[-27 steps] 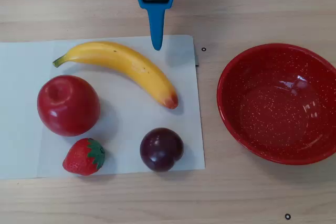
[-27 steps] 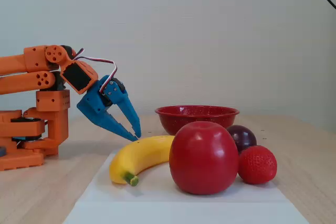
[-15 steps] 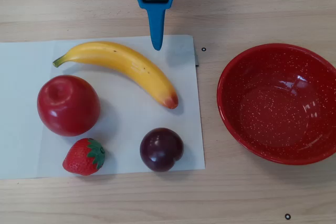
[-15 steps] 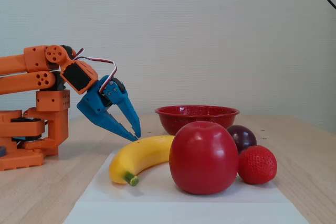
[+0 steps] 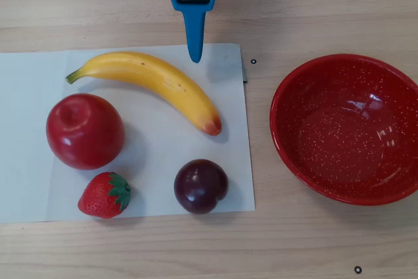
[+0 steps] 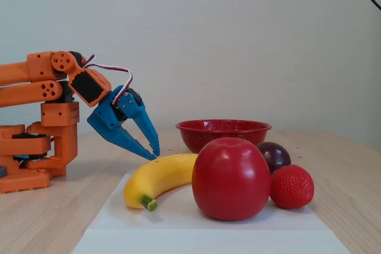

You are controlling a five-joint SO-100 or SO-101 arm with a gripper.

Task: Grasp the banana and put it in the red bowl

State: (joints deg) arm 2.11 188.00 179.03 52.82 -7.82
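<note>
My blue gripper (image 6: 153,154) poised just above the banana (image 5: 151,84), jaws slightly parted and grasping nothing, banana lying on the white paper sheet (image 5: 26,83) beside the apple (image 5: 84,131), red bowl (image 5: 307,161) apart at overhead right.

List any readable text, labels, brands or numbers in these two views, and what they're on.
None. No print shows on the banana, red bowl, apple, plum, strawberry, white paper sheet or gripper. The small dark marks on the table are dots, not characters.
</note>
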